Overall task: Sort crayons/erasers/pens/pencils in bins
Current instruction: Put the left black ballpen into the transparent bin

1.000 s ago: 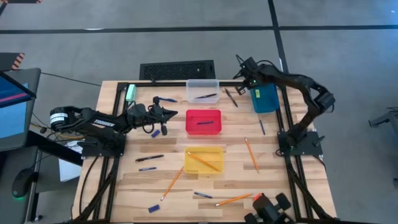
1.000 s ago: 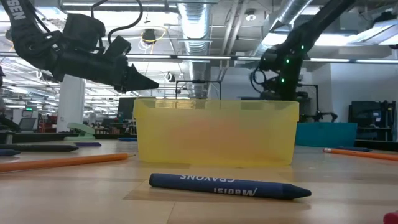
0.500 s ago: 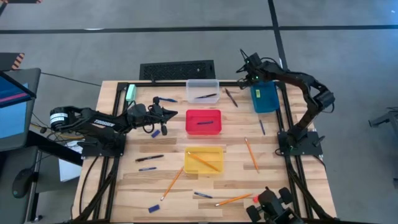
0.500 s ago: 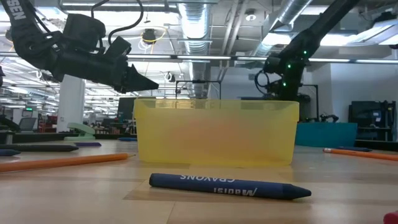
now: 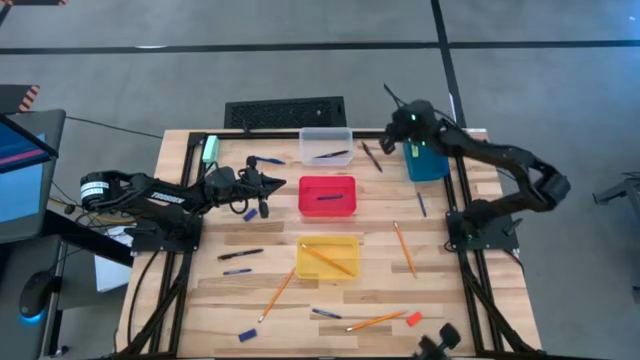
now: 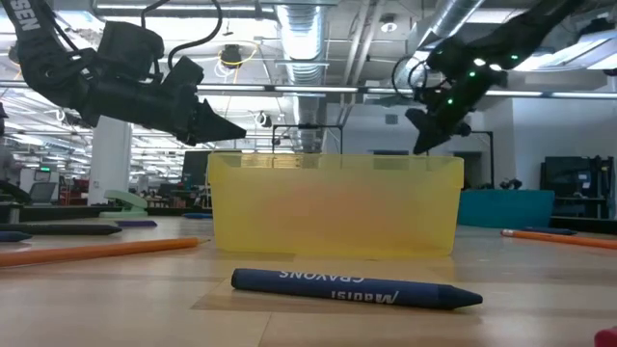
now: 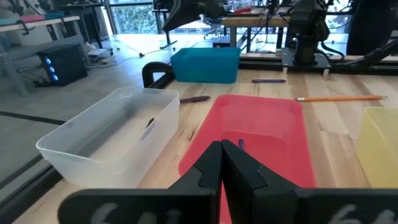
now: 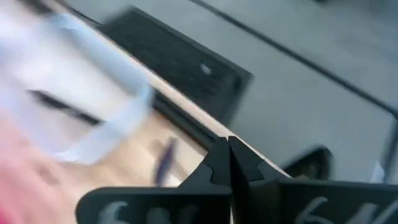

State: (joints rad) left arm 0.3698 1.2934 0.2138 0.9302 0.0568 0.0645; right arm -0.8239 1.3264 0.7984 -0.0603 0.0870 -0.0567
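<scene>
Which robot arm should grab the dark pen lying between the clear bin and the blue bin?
Probably the right. The right gripper, shut and empty, hovers near the dark pen by the blue bin. The left gripper, also shut, waits just left of the red bin.

Two dark jointed arms — black cables, green indicator lights, tapered black fingers [image 7: 208, 171].

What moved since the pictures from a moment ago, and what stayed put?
The right gripper, shut and holding nothing, lifted a little and its arm's elbow swung outward, away from the table; it hangs by the blue bin. The left gripper, shut, stayed beside the red bin. The pencils, pens and crayons did not move.
</scene>
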